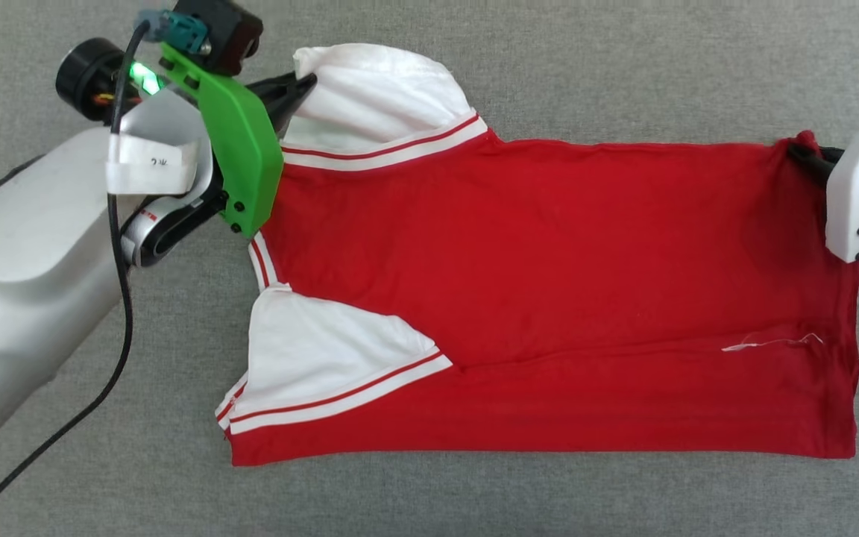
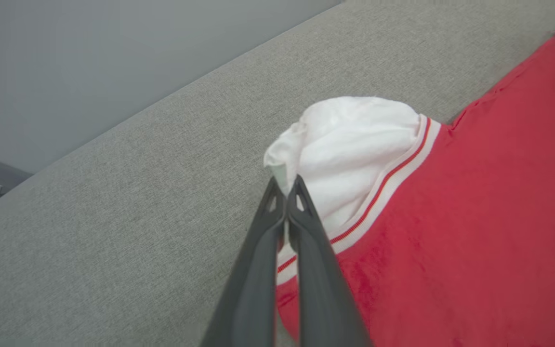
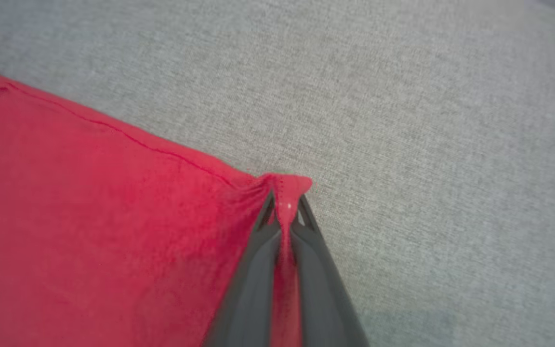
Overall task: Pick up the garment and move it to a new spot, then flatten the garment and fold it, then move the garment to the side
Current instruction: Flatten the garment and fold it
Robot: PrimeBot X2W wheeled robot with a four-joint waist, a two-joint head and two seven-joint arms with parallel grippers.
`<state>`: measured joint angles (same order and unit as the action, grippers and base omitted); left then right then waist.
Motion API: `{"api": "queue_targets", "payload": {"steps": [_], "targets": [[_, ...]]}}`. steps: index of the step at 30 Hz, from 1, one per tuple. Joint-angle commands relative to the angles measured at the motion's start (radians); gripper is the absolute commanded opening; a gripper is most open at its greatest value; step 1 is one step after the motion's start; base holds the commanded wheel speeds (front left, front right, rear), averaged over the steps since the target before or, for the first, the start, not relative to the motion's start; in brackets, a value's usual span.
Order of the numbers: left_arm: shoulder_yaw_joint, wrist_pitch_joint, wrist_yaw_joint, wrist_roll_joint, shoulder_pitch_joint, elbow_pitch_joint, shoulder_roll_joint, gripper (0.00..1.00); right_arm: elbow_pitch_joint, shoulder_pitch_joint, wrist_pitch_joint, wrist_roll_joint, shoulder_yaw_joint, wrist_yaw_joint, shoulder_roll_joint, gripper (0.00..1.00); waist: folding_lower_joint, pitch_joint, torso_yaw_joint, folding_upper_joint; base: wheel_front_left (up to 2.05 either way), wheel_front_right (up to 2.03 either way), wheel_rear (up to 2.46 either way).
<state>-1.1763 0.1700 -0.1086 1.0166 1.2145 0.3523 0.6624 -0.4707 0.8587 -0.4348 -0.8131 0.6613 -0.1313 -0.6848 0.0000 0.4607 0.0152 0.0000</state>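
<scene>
Red garment lying oblong on coarse grey fabric; left gripper pinching puffed white sleeve, right gripper pinching bunched corner.

Grey fabric surface w/ garment lying flat on it, red w/ white sleeves.

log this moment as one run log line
garment: spread on grey surface | left gripper: jaws shut on white sleeve | right gripper: jaws shut on red hem corner

Left gripper pinching white sleeve of garment on grey fabric surface
</scene>
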Motion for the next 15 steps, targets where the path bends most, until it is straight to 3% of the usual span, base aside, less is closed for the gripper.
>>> {"api": "queue_targets", "payload": {"steps": [1, 8, 15], "targets": [[0.004, -0.019, 0.010, 0.001, -0.034, 0.002, 0.004, 0.00, 0.008, -0.022, 0.041, -0.007, 0.012, 0.001, 0.003, 0.00, 0.0000, -0.044, -0.008, 0.0000, 0.00, 0.00, 0.00], [0.000, -0.098, 0.053, 0.026, -0.164, -0.040, 0.038, 0.00, 0.044, -0.105, 0.231, 0.005, 0.046, 0.001, -0.021, 0.00, 0.0000, -0.139, -0.014, 0.0000, 0.00, 0.00, 0.00], [-0.015, -0.153, 0.115, 0.045, -0.303, -0.136, 0.096, 0.00, 0.083, -0.233, 0.338, 0.008, 0.018, 0.001, -0.044, 0.00, 0.0000, -0.219, -0.007, 0.0000, 0.00, 0.00, 0.00]]}}
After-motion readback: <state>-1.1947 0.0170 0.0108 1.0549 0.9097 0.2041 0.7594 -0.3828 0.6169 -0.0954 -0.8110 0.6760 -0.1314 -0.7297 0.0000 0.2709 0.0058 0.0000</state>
